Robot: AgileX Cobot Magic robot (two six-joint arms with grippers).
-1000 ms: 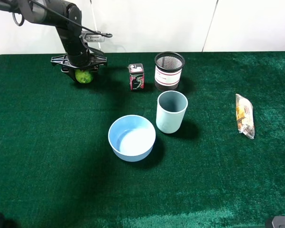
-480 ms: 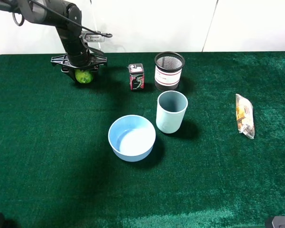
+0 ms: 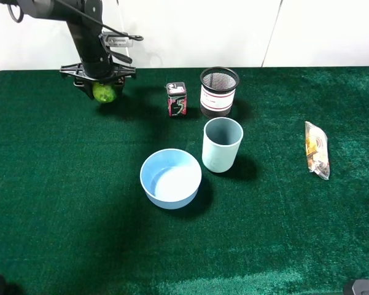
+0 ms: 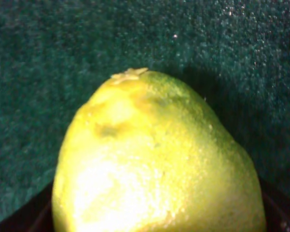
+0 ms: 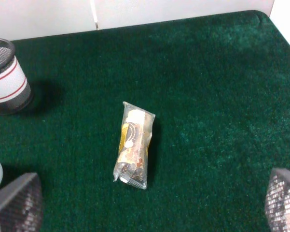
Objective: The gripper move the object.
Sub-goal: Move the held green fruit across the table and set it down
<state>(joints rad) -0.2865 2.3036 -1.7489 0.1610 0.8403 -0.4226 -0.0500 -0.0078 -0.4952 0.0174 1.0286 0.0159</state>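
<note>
the left pincer (image 3: 103, 86) pinches the fruit (image 3: 104, 93), seemingly just off the desk (image 3: 61, 203): grasp done, carrying and release remain. the right pincer (image 5: 149, 202) is spread, idle.

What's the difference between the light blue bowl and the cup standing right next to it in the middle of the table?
The bowl is wide and low; the cup is narrow and tall. The bowl is a bright sky blue; the cup is a duller grey-blue. The bowl sits nearer the front than the cup. Both stand upright, mouth up, on the green cloth, with nothing showing inside.
</note>
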